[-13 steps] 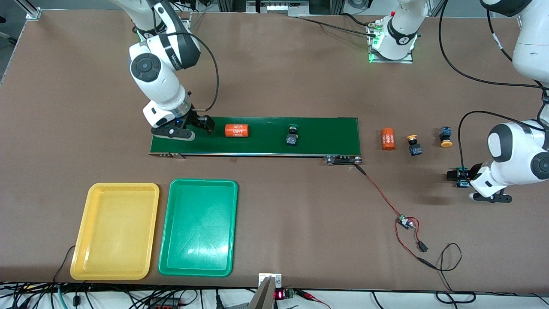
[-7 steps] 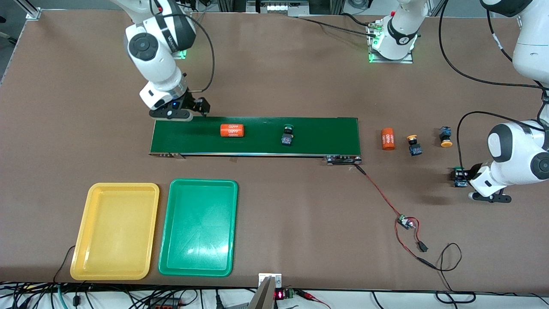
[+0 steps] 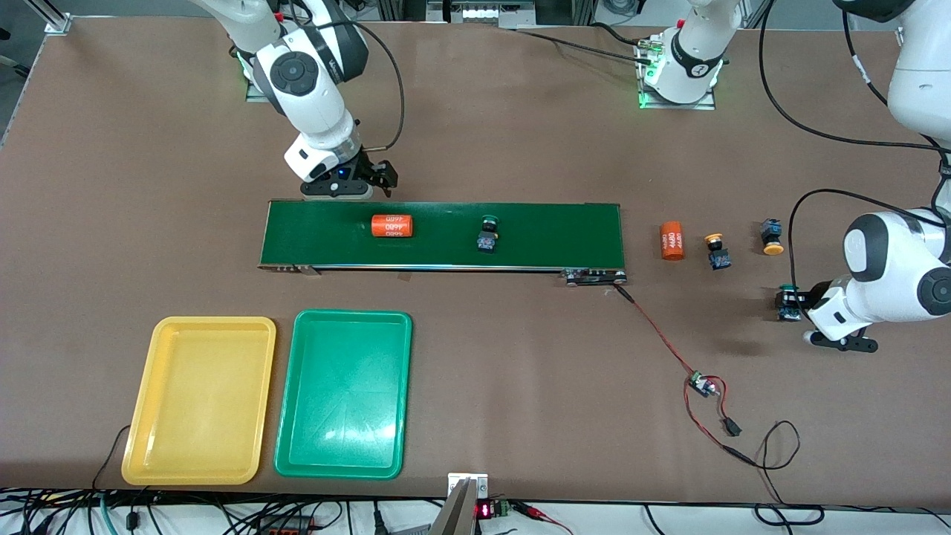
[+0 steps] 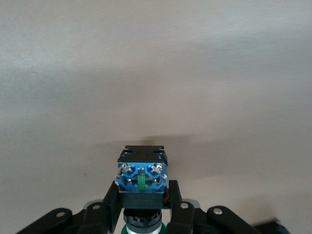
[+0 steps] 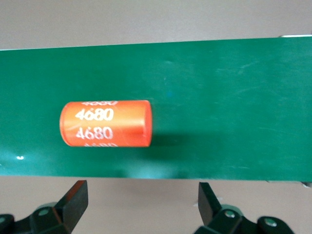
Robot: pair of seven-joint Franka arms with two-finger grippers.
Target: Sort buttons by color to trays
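Front view shows the left gripper (image 3: 786,305) low over the bare worktop (image 3: 520,371) at the left arm's end, clamped on a green-capped button (image 3: 787,303); in the left wrist view its fingers (image 4: 111,207) pinch the button's dark blue body (image 4: 142,176) from both sides. Two yellow-capped buttons lie farther from the front camera than that spot: one (image 3: 717,251) just beside an orange cylinder (image 3: 672,240), the other (image 3: 770,237) toward the left arm's end. A second green-capped button (image 3: 487,233) sits on the dark green belt (image 3: 565,234), with another orange cylinder (image 3: 391,225) on the belt toward the right arm's end. The right gripper (image 3: 355,186) hangs over the worktop at the belt's edge, jaws spread and empty. The yellow tray (image 3: 141,416) and green tray (image 3: 286,416) lie side by side, nearer the front camera than the belt.
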